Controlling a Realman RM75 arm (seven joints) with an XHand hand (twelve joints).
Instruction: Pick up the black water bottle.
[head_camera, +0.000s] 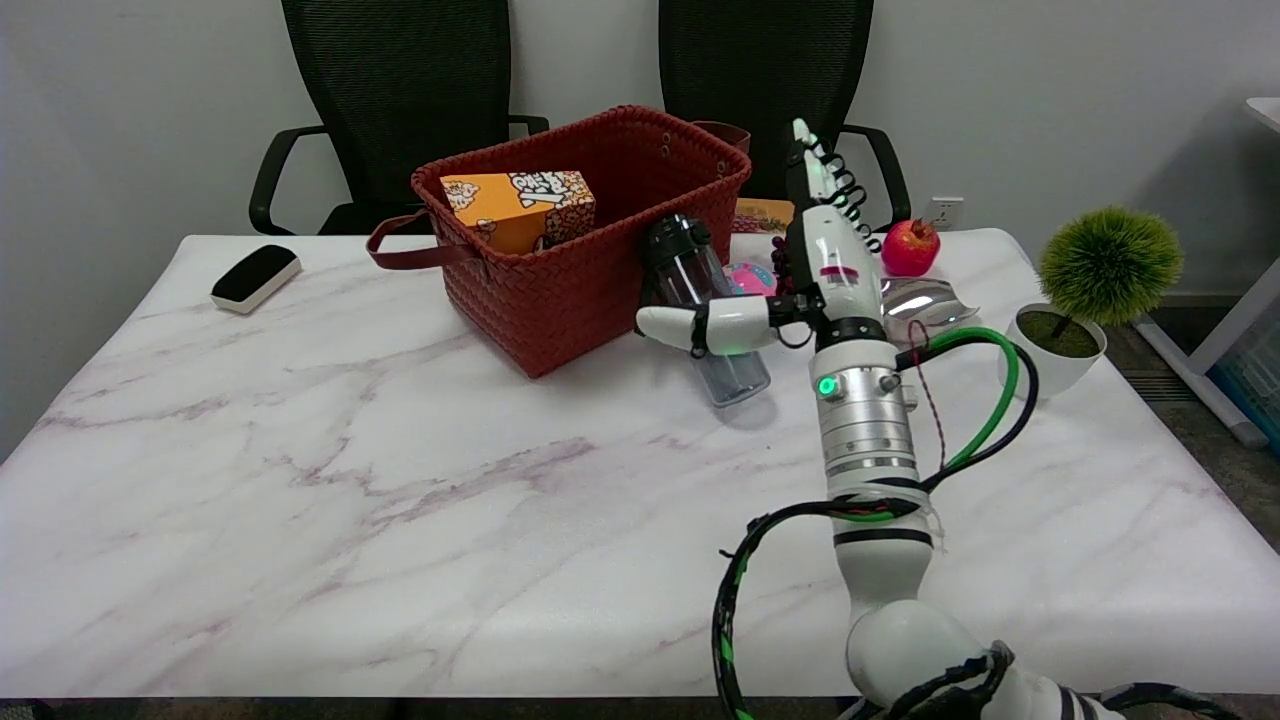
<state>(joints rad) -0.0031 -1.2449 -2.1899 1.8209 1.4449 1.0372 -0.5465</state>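
Observation:
The black water bottle, smoky see-through with a black cap, stands on the table against the red basket's right corner, its top leaning slightly left. My right hand is just right of it, palm toward the bottle. The fingers point straight up and away from the bottle. The thumb stretches left across the front of the bottle's lower half. Nothing is closed around the bottle; whether the thumb touches it I cannot tell.
The red woven basket holds an orange box. Behind the hand lie a pink ball, a red pomegranate and a silver object. A potted green plant stands right. A black-and-white eraser lies far left.

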